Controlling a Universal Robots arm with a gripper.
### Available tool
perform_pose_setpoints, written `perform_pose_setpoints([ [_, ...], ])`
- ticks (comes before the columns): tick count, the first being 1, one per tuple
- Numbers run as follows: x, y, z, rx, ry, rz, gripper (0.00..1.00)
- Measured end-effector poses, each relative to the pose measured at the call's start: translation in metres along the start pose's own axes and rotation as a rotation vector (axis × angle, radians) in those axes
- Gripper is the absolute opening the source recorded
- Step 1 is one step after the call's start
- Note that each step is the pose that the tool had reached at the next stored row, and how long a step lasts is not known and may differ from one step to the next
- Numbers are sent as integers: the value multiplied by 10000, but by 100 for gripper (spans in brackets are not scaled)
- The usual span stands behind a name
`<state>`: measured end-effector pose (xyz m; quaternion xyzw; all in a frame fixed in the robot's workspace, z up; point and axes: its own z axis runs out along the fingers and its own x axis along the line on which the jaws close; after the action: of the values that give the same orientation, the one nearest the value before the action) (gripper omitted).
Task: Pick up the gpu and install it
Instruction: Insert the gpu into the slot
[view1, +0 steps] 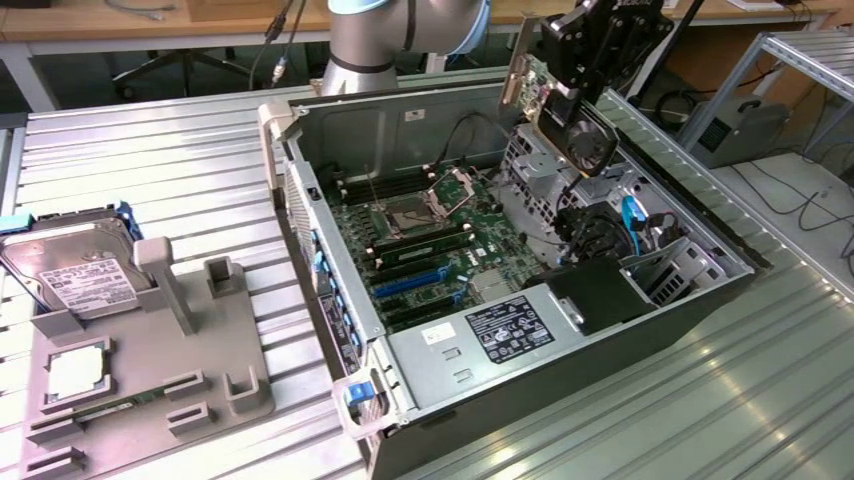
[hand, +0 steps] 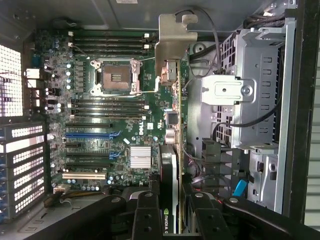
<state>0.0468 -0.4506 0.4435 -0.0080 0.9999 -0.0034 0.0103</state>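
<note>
Upper right of the exterior view: the gripper (view1: 594, 62) pinches the gpu (view1: 582, 135), held above the open computer case (view1: 534, 385), not yet seated.

arm (view1: 363, 50): a silver-grey tube with blue joint cap is being shown | gripper (hand: 175, 202): black, round-screwed links are being shown

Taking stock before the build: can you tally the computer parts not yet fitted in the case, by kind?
Graphics card: 1, held by the gripper above the open case
Hard drive: 1, on the grey holder
Square silver chip: 1, in the same holder
Total: 3
A thin strip beside the chip is too unclear to count.
</note>
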Motion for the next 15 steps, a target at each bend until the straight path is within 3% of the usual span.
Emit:
perform_pose_setpoints([
  [11,0,0,0,-1,0,-11,27],
  [15,0,0,0,-5,-1,-256,27],
])
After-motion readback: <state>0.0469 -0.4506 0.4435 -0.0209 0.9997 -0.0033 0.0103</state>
